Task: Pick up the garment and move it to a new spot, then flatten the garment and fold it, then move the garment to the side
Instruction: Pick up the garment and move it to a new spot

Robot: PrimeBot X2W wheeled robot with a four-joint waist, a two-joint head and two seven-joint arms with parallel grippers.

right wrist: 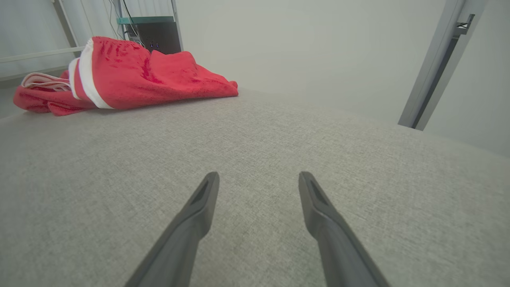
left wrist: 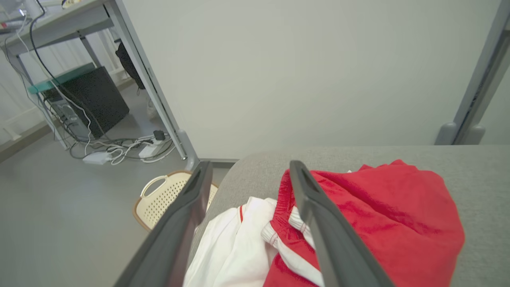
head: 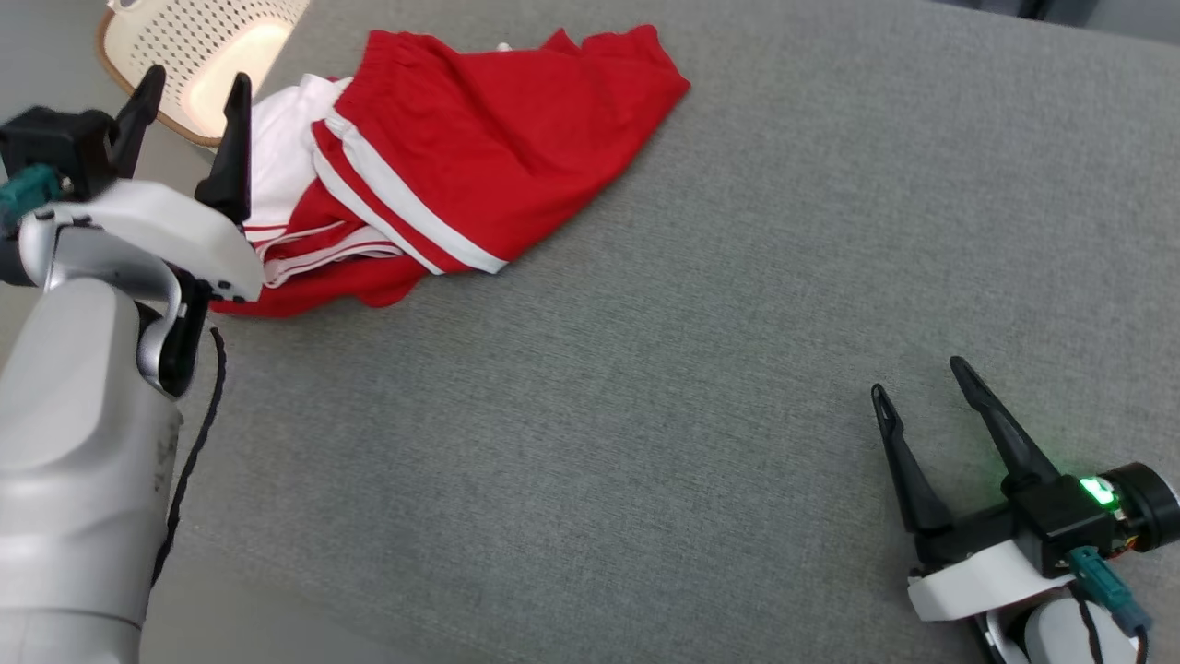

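The left tool (head: 196, 79), spread and empty, hung at the left end of the garment (head: 479, 148); the right tool (head: 920, 378), also spread, lay well apart.

Red garment (head: 479, 157), thin sporty fabric with paired white stripes along one edge and a gathered band at its 12 o'clock end. White cloth is bunched at its 9 o'clock side; cannot tell if that is part of it or a separate piece. Not flat, not folded: a loose crumpled heap with overlapping layers and a striped hem lying on top. It sits at 11 o'clock in the head view on the grey fabric-topped bench (head: 645, 415). White part is close to the bench's 9 o'clock edge. Long axis runs roughly 8 to 2 o'clock.
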